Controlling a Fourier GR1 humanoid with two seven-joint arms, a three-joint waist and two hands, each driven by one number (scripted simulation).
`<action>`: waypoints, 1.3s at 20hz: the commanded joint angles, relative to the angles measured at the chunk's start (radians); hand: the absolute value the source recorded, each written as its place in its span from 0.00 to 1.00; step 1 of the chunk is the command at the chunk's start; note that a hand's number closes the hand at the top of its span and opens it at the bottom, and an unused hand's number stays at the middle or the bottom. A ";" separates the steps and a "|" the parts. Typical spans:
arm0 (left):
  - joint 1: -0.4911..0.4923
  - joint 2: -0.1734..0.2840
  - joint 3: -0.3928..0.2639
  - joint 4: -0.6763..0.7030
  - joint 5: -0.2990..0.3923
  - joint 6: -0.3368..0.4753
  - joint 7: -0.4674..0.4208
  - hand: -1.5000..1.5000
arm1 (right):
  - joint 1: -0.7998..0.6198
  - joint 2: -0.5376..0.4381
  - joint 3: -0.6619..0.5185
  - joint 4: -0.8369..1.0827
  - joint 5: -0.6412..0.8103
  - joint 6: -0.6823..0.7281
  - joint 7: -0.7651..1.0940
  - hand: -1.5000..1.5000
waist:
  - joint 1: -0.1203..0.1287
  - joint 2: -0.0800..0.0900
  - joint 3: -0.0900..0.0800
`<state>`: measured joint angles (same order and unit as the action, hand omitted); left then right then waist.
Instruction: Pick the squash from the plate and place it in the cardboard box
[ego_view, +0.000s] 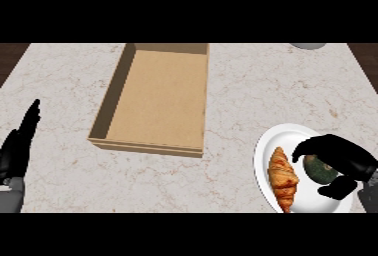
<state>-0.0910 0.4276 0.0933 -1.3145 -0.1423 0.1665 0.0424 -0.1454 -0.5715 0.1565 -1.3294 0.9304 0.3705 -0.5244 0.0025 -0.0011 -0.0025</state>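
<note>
Right hand (341, 159) curled round squash (320, 169) on plate (267, 145), thumb below it | croissant (283, 177) beside squash | cardboard box (156, 95) well apart on desk (66, 80) | I saw left hand (19, 145) open, fingers straight, at left edge

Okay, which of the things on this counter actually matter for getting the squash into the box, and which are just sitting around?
Part of the job:
squash, dark green, on the plate
plate, white, at the right
cardboard box, open, in the middle
right hand, curled over the squash

Just lying about:
croissant, beside the squash on the plate
pale object at the far edge
left hand, resting open at the left
</note>
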 joint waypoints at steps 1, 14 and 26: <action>0.003 0.015 0.014 -0.028 -0.008 -0.015 0.031 0.50 | -0.108 0.055 -0.026 0.152 0.046 -0.131 -0.044 1.00 | 0.011 0.003 0.004; -0.056 -0.044 -0.039 -0.035 -0.040 -0.036 0.033 0.50 | -0.512 0.147 -0.087 0.388 0.080 -0.198 -0.055 1.00 | 0.090 0.028 0.005; -0.094 -0.020 -0.004 0.010 -0.041 -0.044 0.024 0.50 | -0.943 0.171 -0.267 0.712 -0.058 -0.297 -0.321 1.00 | 0.066 0.024 0.004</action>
<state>-0.1601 0.3980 0.0804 -1.3091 -0.1837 0.1297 0.0501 -0.9772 -0.4097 -0.0677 -0.7010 0.9175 0.0850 -0.7517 0.0745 0.0238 0.0016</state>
